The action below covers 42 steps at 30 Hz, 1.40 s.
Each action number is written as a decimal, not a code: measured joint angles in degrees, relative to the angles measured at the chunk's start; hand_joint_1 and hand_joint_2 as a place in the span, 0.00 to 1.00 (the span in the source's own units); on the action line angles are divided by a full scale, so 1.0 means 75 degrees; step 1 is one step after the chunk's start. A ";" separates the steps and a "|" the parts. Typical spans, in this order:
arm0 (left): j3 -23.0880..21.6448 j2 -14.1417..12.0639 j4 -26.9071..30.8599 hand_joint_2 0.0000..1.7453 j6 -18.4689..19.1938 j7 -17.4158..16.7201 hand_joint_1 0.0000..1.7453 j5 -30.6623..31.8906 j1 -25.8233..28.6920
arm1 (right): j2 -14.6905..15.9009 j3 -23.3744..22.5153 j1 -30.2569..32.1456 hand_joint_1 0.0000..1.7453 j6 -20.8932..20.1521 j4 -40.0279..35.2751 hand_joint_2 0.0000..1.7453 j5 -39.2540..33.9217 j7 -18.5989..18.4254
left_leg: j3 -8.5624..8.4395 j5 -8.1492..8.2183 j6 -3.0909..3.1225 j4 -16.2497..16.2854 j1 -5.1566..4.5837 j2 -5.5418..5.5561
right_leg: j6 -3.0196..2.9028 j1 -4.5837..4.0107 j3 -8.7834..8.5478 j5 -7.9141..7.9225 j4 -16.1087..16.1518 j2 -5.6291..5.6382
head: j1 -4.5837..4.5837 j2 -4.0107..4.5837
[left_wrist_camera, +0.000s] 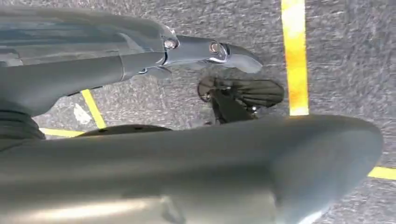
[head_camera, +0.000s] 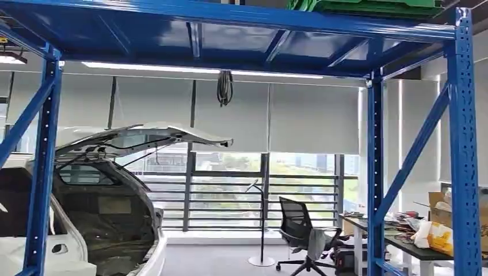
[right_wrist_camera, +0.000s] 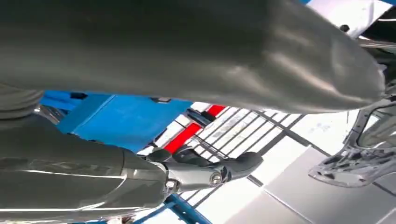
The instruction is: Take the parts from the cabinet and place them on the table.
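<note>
**Both hands loose and holding nothing beside the blue rack**

Starting at the fingers: the left hand [left_wrist_camera: 196, 140] hangs over grey carpet, its thick grey thumb and one dark finger [left_wrist_camera: 233, 55] stretched out apart from each other, with nothing between them. Under it run yellow floor lines [left_wrist_camera: 295, 56]; I count three strips in the left wrist view.

The right hand [right_wrist_camera: 196, 116] is the same, thumb broad across the view and a dark finger [right_wrist_camera: 233, 168] extended, gripping nothing. Beyond it lie a blue panel of the rack and a red bar [right_wrist_camera: 189, 133] against window slats.

Taking the blue rack [head_camera: 377, 172] as the landmark: its shelf spans overhead, and a green crate [head_camera: 368, 6] sits on top of the shelf at the right end. Three blue uprights show, one at the left and two at the right, with a slanting brace on each side. The parts themselves I cannot make out; whether the crate holds any cannot be told.

Seen through the rack on its left side is one white car [head_camera: 86, 230], tailgate [head_camera: 149, 138] raised. Through the middle stands one black office chair [head_camera: 302, 230], a grey cloth draped on it, and a thin floor stand just beside it. By the right uprights is a cluttered table [head_camera: 420, 250] with a cardboard box [head_camera: 440, 210] and yellow bags. A dark cable loop [head_camera: 224, 89] hangs below the shelf. No writing or labels are legible anywhere.
</note>
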State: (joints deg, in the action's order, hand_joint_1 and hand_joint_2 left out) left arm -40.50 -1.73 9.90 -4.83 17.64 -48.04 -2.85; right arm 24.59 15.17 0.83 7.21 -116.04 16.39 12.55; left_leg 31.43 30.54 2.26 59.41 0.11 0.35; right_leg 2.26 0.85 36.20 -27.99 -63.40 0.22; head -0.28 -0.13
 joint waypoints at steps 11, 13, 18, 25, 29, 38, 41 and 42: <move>-0.0009 0.0023 0.0000 0.00 0.0003 0.0038 0.00 -0.0014 -0.0017 | 0.0009 0.0009 -0.0014 0.00 -0.0003 -0.0035 0.00 -0.0009 0.0000 | 0.0996 0.0934 -0.0384 0.1944 0.0070 -0.0015 | -0.0299 -0.0019 -0.0569 -0.0111 0.0817 -0.0033 | 0.0003 0.0000; -0.0012 0.0023 -0.0003 0.00 0.0003 0.0038 0.00 -0.0017 0.0027 | 0.0006 0.0012 -0.0004 0.00 -0.0003 -0.0032 0.00 -0.0020 -0.0006 | 0.1166 0.0644 -0.0428 0.1966 0.0117 -0.0016 | -0.0264 0.0000 -0.0668 -0.0190 0.0816 -0.0012 | 0.0003 0.0000; -0.0026 0.0026 -0.0003 0.00 0.0003 0.0050 0.00 -0.0026 -0.0018 | -0.0015 0.0012 -0.0033 0.00 -0.0003 -0.0029 0.00 -0.0023 -0.0012 | 0.0391 -0.0258 -0.0383 0.0104 0.0139 -0.0023 | -0.0011 0.0008 -0.0901 -0.0464 0.0742 0.0017 | -0.0006 -0.0003; -0.0029 0.0026 -0.0003 0.00 0.0003 0.0050 0.00 -0.0041 -0.0016 | -0.0015 0.0009 -0.0040 0.00 -0.0003 -0.0029 0.00 -0.0023 -0.0012 | 0.0404 -0.0259 -0.0338 0.0116 0.0120 -0.0022 | 0.0006 0.0020 -0.0910 -0.0453 0.0779 0.0017 | -0.0003 -0.0003; -0.0073 -0.0012 -0.0015 0.00 -0.0003 0.0082 0.00 -0.0052 -0.0022 | -0.0020 0.0014 -0.0081 0.00 0.0006 -0.0026 0.00 -0.0026 -0.0009 | 0.0240 -0.0108 0.0004 0.0065 0.0054 -0.0018 | 0.0128 0.0062 0.0040 -0.1255 -0.1106 -0.0011 | -0.0003 0.0000; -0.0119 -0.0009 -0.0020 0.00 -0.0003 0.0105 0.00 -0.0050 -0.0033 | -0.0038 0.0015 -0.0086 0.00 0.0020 -0.0026 0.00 -0.0047 0.0012 | -0.0217 0.0349 -0.0229 0.0063 -0.0030 -0.0007 | -0.0313 -0.0099 -0.0409 0.0017 0.0806 -0.0009 | -0.0003 0.0000; -0.0125 -0.0009 -0.0020 0.00 -0.0003 0.0102 0.00 -0.0050 -0.0029 | -0.0055 0.0023 -0.0071 0.00 0.0023 -0.0023 0.00 -0.0047 0.0012 | 0.0702 0.1006 -0.0305 0.1677 0.0024 -0.0008 | -0.0363 -0.0092 -0.0540 -0.0087 0.0825 -0.0032 | -0.0003 0.0000; -0.0125 -0.0009 -0.0020 0.00 -0.0003 0.0099 0.00 -0.0047 -0.0001 | -0.0064 0.0023 -0.0054 0.00 0.0032 -0.0023 0.00 -0.0044 0.0012 | 0.1013 0.1055 -0.0332 0.2119 0.0038 -0.0009 | -0.0361 -0.0092 -0.0587 -0.0131 0.0824 -0.0029 | -0.0003 0.0000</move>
State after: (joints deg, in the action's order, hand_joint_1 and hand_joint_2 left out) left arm -41.44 -1.79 9.75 -4.85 18.38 -48.39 -2.86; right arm 24.11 15.34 0.43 7.45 -116.21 16.06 12.63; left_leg 39.03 38.45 -0.23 75.30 0.40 0.28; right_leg -0.44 0.16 31.80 -28.98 -57.22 0.00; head -0.31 -0.13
